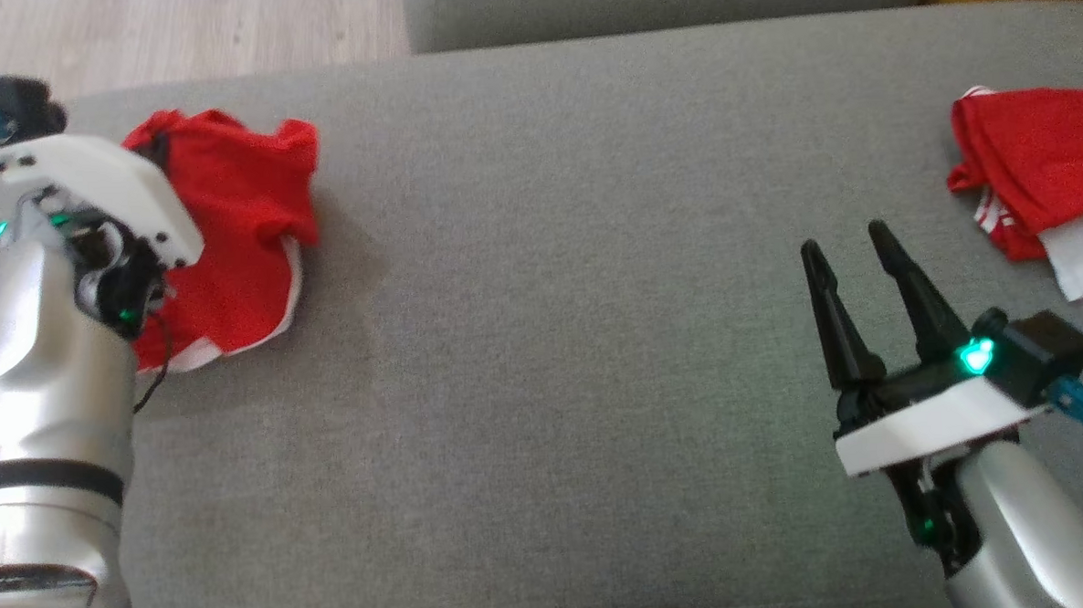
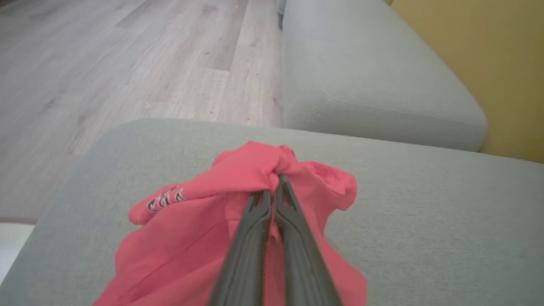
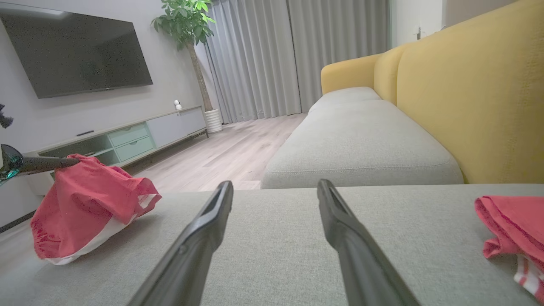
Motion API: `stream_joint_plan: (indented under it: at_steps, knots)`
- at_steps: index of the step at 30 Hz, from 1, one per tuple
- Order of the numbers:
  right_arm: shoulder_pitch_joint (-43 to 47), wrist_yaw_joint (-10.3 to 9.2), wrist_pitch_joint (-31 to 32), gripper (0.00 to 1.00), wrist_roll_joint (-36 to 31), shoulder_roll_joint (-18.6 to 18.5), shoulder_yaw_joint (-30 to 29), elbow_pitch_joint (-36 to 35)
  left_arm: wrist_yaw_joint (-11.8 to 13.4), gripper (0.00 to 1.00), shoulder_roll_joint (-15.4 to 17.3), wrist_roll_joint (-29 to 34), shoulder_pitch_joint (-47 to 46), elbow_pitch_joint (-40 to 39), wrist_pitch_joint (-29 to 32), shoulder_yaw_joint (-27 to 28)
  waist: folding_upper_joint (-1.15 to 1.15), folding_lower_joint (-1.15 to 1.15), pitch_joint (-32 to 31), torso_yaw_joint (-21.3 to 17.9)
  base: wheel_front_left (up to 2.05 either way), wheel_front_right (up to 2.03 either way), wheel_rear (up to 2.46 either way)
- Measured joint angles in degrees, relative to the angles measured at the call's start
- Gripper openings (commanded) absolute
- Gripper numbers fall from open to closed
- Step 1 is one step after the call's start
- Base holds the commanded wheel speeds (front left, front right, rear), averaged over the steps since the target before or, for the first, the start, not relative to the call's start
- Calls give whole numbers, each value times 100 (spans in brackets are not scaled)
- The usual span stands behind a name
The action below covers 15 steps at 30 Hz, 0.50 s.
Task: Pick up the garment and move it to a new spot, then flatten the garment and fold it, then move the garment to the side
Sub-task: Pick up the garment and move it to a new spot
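A red garment [image 1: 236, 226] with a white hem sits bunched at the far left of the grey sofa cushion [image 1: 552, 340]. My left gripper [image 2: 275, 180] is shut on a gathered fold at its top. In the right wrist view the garment [image 3: 85, 199] hangs from the left gripper's fingers [image 3: 46, 162], its lower edge resting on the cushion. A printed mark shows on the cloth [image 2: 163, 199]. My right gripper [image 1: 845, 240] is open and holds nothing, low over the right part of the cushion, well apart from the garment. Its fingers [image 3: 204, 229] point along the seat.
A second red and white garment [image 1: 1038, 173] lies at the cushion's right edge, close to my right gripper. Wooden floor [image 2: 106, 63] drops off past the left end. Another grey cushion [image 3: 357, 144] and a yellow backrest [image 3: 467, 97] lie beyond.
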Motion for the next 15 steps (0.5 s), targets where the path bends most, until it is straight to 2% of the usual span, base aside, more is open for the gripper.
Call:
stream_joint_plan:
  at_steps: [4, 9, 15]
  knots:
    - [226, 0, -1, 100, 18, 53, -19, 68, -1, 0, -55, -350, 27, -588, 65, -452, 0, 0, -236, -69, 0, 0, 0]
    - [396, 0, -18, 100, 15, 145, -89, 109, -1, 0, -73, -859, 255, -1701, 225, -949, 0, 0, -524, -157, 0, 0, 0]
    - [425, 0, -34, 100, -45, 157, -247, 33, 20, 0, -168, -1296, 734, -3212, 619, -1152, 0, 0, -713, -360, 0, 0, 0]
